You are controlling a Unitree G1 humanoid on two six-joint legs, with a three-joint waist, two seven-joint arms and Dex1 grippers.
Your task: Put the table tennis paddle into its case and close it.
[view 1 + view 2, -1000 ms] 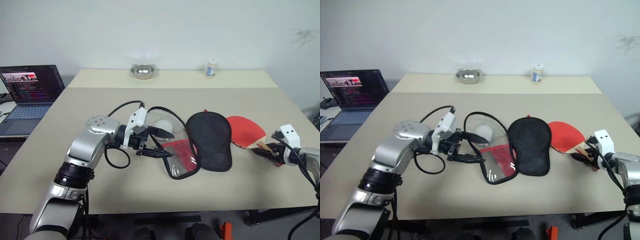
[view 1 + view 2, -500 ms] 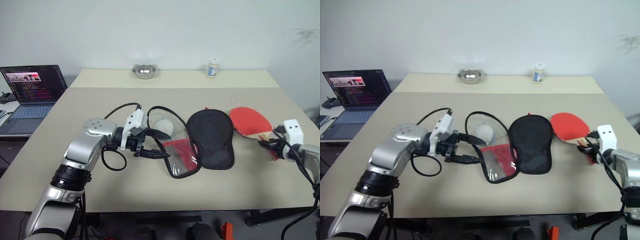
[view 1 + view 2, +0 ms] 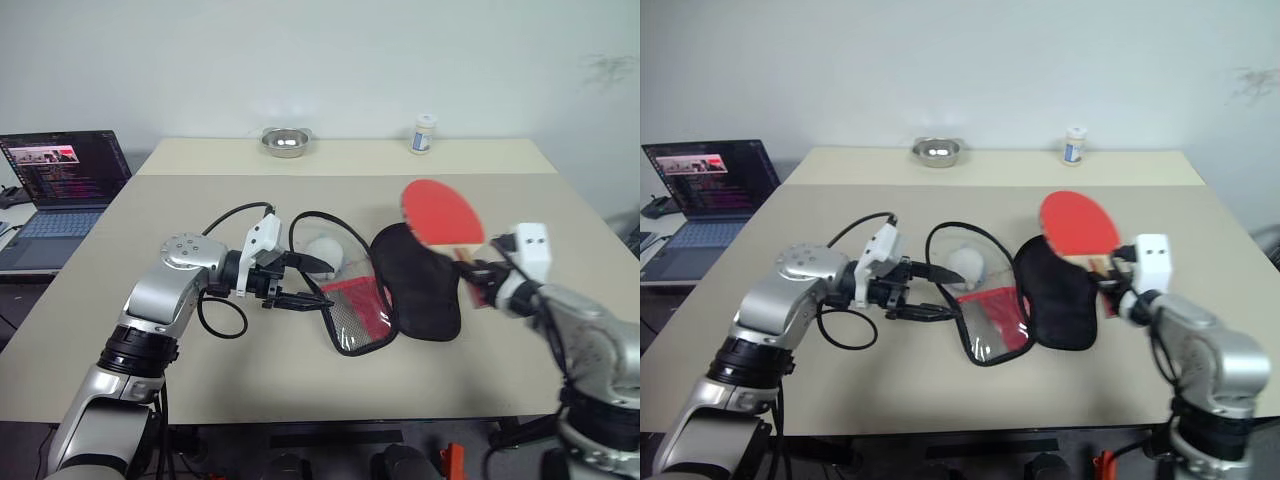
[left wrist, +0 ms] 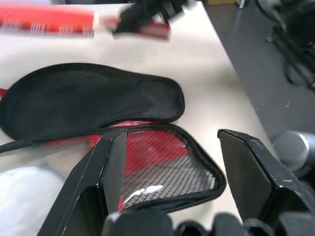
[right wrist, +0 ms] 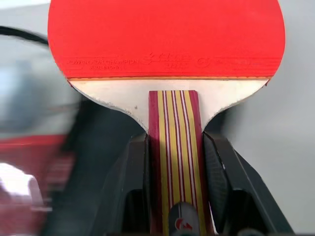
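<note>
right gripper point(image 5: 173, 196) clamped on paddle point(image 3: 440, 212) handle, butt end cut off; left gripper point(image 3: 312, 283) fingers apart at case point(image 3: 418, 280) mouth, centre frame.

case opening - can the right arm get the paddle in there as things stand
Probably yes: the right gripper holds the paddle raised over the case, whose mesh flap the open left gripper straddles; nothing lies between.

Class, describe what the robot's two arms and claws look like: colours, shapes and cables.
Both arms are silver-grey metal with rounded joints. Each ends in a white wrist block and a left claw or right claw of two black fingers. Black cables loop beside each forearm.
</note>
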